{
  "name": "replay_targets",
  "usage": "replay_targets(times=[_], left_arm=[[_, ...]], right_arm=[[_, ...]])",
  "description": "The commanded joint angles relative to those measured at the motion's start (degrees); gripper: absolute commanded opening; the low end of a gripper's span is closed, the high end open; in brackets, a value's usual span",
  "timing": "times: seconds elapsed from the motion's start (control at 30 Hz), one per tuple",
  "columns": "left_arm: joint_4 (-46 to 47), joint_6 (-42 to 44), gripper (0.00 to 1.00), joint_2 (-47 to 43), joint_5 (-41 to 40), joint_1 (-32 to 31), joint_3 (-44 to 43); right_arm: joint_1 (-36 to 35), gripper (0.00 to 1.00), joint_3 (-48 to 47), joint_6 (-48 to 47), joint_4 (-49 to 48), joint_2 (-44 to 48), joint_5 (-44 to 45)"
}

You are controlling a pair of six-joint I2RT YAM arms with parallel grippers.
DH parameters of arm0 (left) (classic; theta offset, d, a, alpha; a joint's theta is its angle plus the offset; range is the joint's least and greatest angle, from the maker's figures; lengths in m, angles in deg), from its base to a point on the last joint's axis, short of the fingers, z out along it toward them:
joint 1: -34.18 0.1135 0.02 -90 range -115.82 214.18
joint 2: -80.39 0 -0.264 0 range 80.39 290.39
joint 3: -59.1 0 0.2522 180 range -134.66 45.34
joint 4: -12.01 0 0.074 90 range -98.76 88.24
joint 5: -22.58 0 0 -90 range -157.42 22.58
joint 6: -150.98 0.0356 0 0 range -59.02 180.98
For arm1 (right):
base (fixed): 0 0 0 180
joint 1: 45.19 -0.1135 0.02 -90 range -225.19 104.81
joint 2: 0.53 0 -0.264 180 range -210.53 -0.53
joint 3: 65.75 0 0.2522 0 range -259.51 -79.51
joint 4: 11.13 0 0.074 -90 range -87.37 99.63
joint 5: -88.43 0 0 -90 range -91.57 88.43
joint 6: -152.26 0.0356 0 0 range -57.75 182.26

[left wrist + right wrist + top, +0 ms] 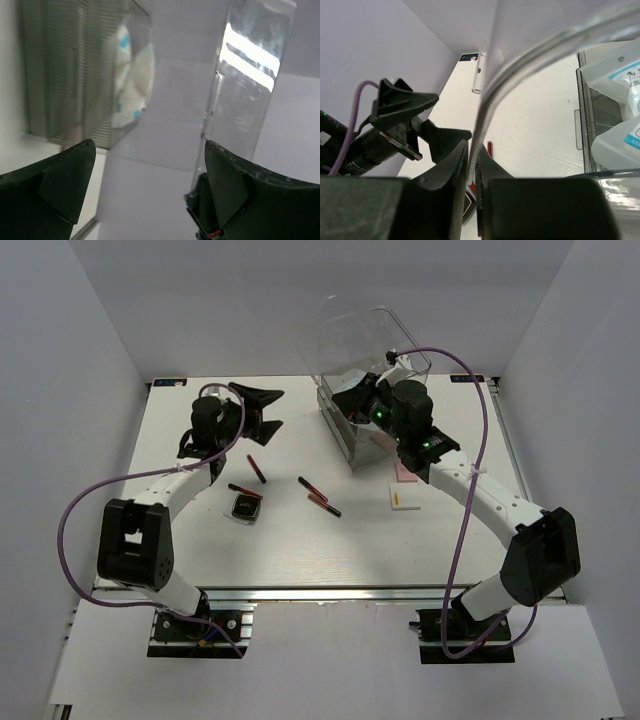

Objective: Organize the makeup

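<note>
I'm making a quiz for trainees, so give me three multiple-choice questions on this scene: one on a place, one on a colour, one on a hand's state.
1. The black compact lies: A on the floor; B on a shelf; C on the table.
2. The print on the white packet is: A red; B blue; C green.
3. The right hand is: A shut on the clear lid; B wide open; C out of view.
C, it lies there flat; B, blue lettering shows; A, its fingers pinch the lid's edge.

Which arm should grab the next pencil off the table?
Left. The left pincer is open and free, near the pencils and compact. The right pincer is clamped on the lid of the clear case.
</note>
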Motion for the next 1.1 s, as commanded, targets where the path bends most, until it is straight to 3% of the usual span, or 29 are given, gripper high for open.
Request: replay_targets(times=[0.0,0.1,0.2,0.27,0.3,0.43,0.7,1.07], left_arm=[[-5.46,4.14,0.98,-3.34,-1.55,2.18,4.28],[-8.36,7.22,0.98,-4.49,-1.82,2.54,4.29],[-9.77,9.76,0.98,-4.76,-0.86,2.54,3.41],[-11.79,12.31,0.98,-4.67,-0.5,2.54,2.62],[-12.06,13.19,0.98,-4.67,-0.07,2.54,2.01],[-13.9,16.71,0.98,-4.06,1.69,2.63,0.25],[-10.04,15.31,0.98,0.94,3.01,2.63,-1.77],[-6.35,11.1,0.98,9.82,6.61,0.44,-9.41]], right_arm=[[0.82,0.17,-0.07,-3.41,-6.49,4.63,0.98],[0.73,0.29,0.29,-3.41,-4.47,4.99,-0.96],[0.73,0.5,0.2,-3.23,-2.88,5.07,-2.53],[0.65,0.83,-0.24,-2.97,-0.95,4.81,-4.55],[0.56,0.89,-0.5,-2.71,0.19,4.72,-5.17],[0.47,0.89,-1.12,-2.97,9.31,4.46,-8.6],[0.56,0.89,0.99,-9.99,23.92,7.53,-14.58],[0.82,0.89,-6.83,-10.44,30.0,4.2,-15.11]])
